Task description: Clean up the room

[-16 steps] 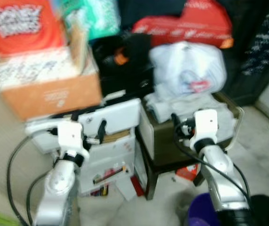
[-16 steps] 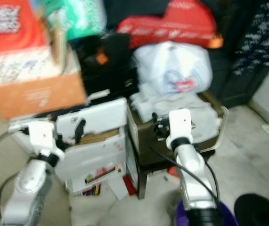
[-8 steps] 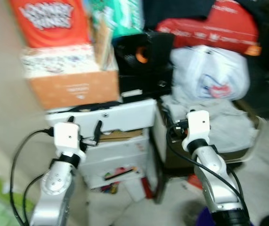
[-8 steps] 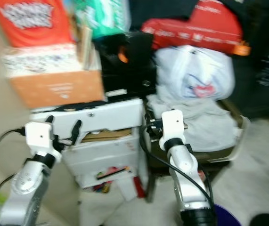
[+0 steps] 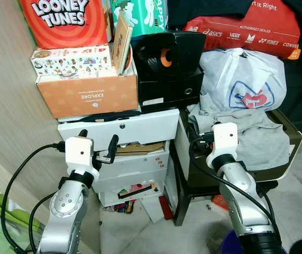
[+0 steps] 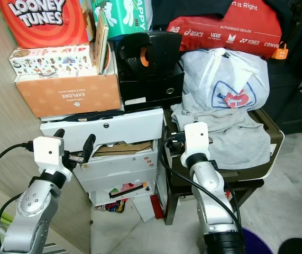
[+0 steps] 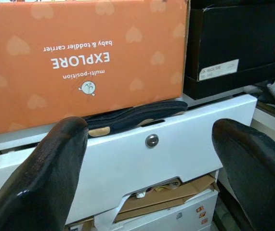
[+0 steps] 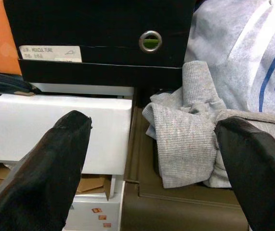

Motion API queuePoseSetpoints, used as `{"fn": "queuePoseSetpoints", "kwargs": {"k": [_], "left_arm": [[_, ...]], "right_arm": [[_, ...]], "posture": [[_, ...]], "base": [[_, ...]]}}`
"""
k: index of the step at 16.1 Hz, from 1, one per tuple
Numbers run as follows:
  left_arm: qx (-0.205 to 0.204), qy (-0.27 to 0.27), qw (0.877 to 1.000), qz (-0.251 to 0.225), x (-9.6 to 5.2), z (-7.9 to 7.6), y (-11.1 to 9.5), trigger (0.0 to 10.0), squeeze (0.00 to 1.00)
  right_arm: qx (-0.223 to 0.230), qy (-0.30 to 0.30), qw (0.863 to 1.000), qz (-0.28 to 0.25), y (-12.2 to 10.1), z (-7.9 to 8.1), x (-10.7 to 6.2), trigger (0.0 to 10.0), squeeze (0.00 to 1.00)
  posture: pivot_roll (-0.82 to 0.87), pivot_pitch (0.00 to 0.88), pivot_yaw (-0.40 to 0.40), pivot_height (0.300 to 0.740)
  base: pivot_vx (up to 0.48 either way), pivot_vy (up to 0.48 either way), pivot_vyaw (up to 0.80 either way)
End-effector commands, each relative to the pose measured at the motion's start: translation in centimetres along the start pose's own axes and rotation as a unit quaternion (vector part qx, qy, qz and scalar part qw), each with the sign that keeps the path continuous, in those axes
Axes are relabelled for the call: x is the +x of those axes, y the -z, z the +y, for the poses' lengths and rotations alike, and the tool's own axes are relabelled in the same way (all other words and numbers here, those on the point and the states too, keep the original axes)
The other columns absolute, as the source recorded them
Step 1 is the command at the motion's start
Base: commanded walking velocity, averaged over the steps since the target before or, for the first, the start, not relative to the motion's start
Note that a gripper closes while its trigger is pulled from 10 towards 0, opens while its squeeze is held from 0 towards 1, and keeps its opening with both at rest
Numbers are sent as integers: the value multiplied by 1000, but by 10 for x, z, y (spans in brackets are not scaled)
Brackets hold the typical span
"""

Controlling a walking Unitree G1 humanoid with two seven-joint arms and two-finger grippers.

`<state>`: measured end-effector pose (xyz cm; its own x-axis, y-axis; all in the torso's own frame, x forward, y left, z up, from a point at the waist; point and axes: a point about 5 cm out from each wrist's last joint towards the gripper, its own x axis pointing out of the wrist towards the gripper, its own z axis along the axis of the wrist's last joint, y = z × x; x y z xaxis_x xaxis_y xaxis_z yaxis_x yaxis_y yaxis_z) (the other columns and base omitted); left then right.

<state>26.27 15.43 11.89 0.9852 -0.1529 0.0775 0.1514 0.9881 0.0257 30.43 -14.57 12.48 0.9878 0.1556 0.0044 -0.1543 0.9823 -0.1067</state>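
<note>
**Approach step, nothing picked yet**

Left gripper sat in front of the white drawer unit, jaws apart, empty. Right gripper was aimed at the grey clothes heaped on the dark surface, jaws apart, empty too. My read: the clothes go first; the right arm needs to reach in and close on the nearest fold.

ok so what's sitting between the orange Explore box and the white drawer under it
A flat dark item with a tan edge lies squeezed between the orange Explore box and the white drawer, seen best in the left wrist view.
</note>
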Motion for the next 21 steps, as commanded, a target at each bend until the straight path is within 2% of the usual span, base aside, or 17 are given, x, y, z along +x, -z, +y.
{"fn": "queuePoseSetpoints", "kwargs": {"k": [1,6,16,21], "left_arm": [[10,-5,1000,1,1,4,0,10000,0],[10,2,1000,1,1,3,0,10000,0],[11,4,1000,4,1,4,2,10000,0],[11,6,1000,5,1,4,2,10000,0]], "right_arm": [[-2,8,1000,-5,-2,-2,1,10000,0],[-8,3,1000,-5,-2,-1,2,10000,0],[-7,6,1000,-6,-2,0,3,10000,0],[-5,7,1000,-6,-2,1,3,10000,0]], "posture": [[-40,0,0,740],[-37,7,0,740],[-38,10,4,740],[-38,11,5,740]], "base": [[0,0,0],[0,0,690],[0,-25,0],[0,-277,0]]}}
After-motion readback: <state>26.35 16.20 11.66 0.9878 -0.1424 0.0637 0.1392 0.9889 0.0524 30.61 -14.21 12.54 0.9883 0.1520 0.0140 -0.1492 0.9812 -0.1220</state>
